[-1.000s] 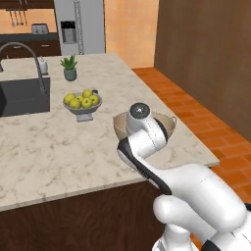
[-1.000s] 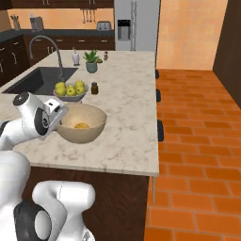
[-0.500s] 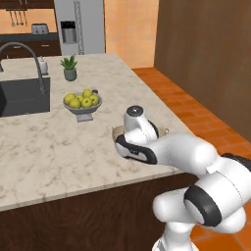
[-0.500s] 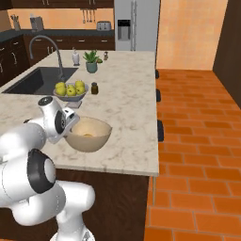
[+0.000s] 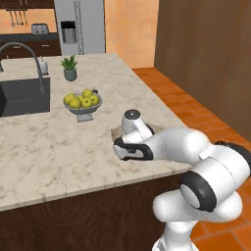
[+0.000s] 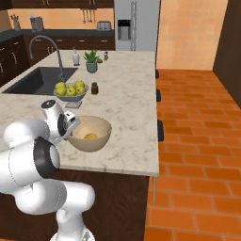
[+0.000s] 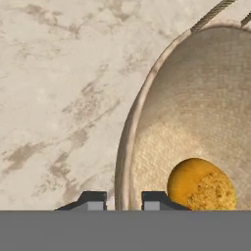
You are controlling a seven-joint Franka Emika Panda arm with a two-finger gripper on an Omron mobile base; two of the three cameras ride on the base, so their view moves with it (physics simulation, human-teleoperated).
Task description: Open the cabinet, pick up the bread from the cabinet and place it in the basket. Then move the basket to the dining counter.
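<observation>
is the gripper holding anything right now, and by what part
The gripper holds nothing; it is open around the basket's rim, one finger on each side of the rim. The bread lies loose inside.

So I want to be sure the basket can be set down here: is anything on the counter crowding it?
Nothing visible blocks it. The basket, with the bread inside, sits on bare marble of the dining counter; the fruit bowl stands apart behind it. The gripper straddles its rim.
</observation>
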